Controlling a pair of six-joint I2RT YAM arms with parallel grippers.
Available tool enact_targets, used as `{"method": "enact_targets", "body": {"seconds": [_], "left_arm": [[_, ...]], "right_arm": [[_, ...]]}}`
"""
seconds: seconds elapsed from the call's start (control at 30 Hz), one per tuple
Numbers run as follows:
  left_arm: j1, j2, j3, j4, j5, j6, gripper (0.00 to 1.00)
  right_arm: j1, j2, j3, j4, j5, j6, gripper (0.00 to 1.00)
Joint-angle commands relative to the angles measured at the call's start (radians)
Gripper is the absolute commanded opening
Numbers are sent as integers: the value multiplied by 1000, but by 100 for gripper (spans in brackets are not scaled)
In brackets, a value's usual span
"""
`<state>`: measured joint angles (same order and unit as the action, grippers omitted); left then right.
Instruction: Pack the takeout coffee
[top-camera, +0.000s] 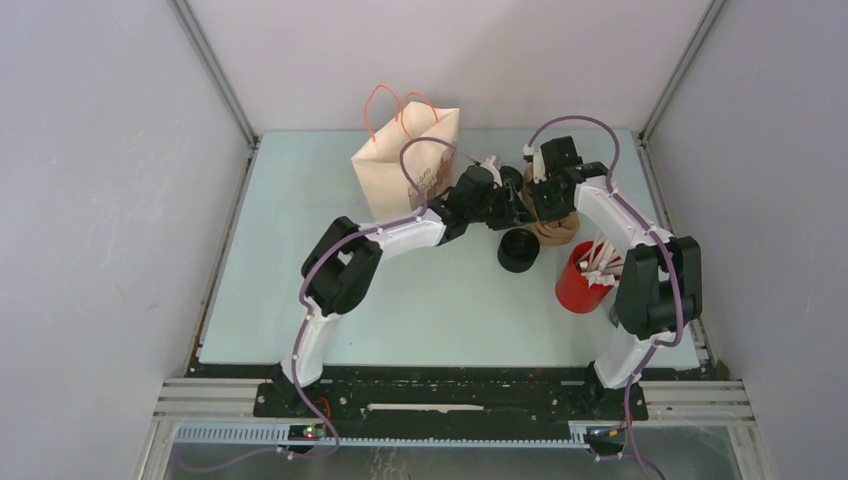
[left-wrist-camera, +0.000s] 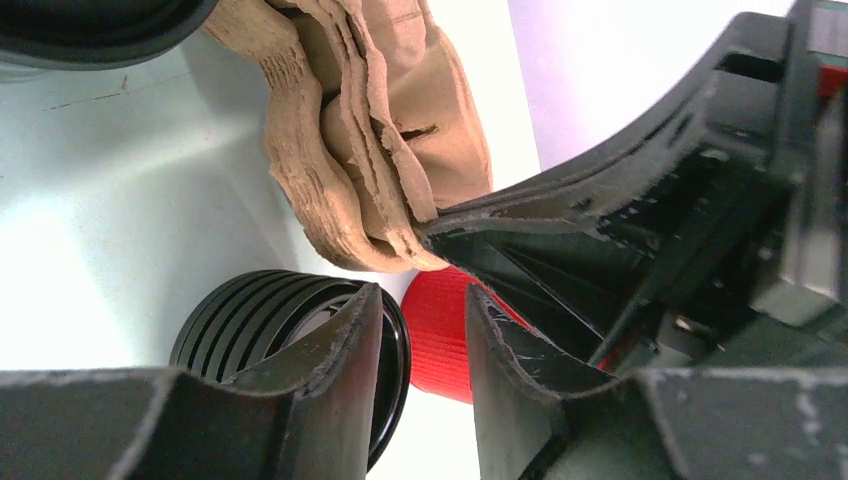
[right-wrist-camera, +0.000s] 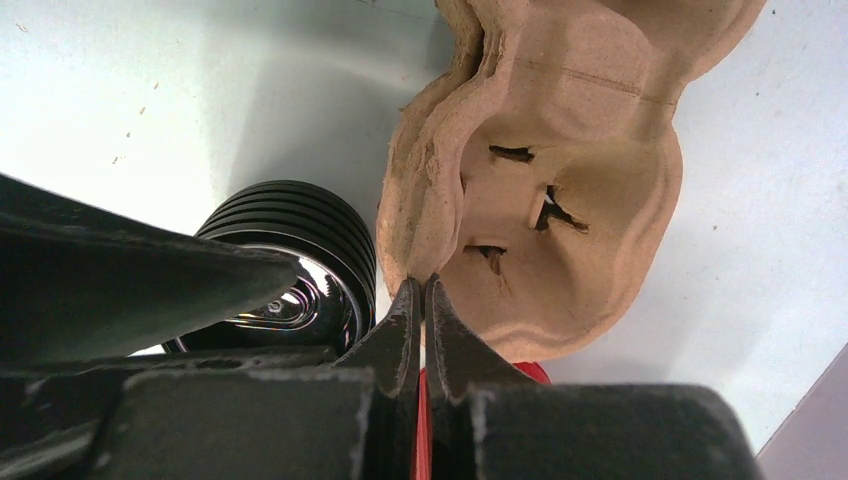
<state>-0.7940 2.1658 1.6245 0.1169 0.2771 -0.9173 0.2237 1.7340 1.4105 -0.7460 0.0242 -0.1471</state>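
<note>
While the right gripper (right-wrist-camera: 421, 288) pinches the pulp cup carrier (right-wrist-camera: 600, 180), the open, empty left gripper (left-wrist-camera: 422, 300) probably must next straddle a black coffee cup (left-wrist-camera: 240, 315).

Two black coffee cups (top-camera: 518, 250), one red cup (top-camera: 578, 285), one pulp cup carrier (top-camera: 555, 228) and one paper bag (top-camera: 400, 165) are counted on the desk (top-camera: 400, 300).

It was a robotics lab cell: grey panels (top-camera: 90, 200) in aluminium framing (top-camera: 212, 68) boxed a pale tabletop (top-camera: 290, 200), with left arm (top-camera: 335, 275) and right arm (top-camera: 655, 285) bolted on.
</note>
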Motion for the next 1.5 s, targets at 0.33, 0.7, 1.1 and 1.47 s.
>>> {"method": "enact_targets", "body": {"seconds": [0.33, 0.7, 1.1, 1.47], "left_arm": [[-31, 99, 157, -51, -95, -36, 33], [-31, 144, 213, -106, -122, -40, 26], [-35, 208, 301, -287, -210, -38, 31], [-35, 205, 280, -339, -261, 7, 30]], "right_arm": [[-15, -80, -30, 43, -51, 23, 0], [-15, -92, -31, 43, -59, 21, 0], [18, -116, -41, 62, -33, 16, 0], [90, -249, -59, 139, 258, -38, 0]]}}
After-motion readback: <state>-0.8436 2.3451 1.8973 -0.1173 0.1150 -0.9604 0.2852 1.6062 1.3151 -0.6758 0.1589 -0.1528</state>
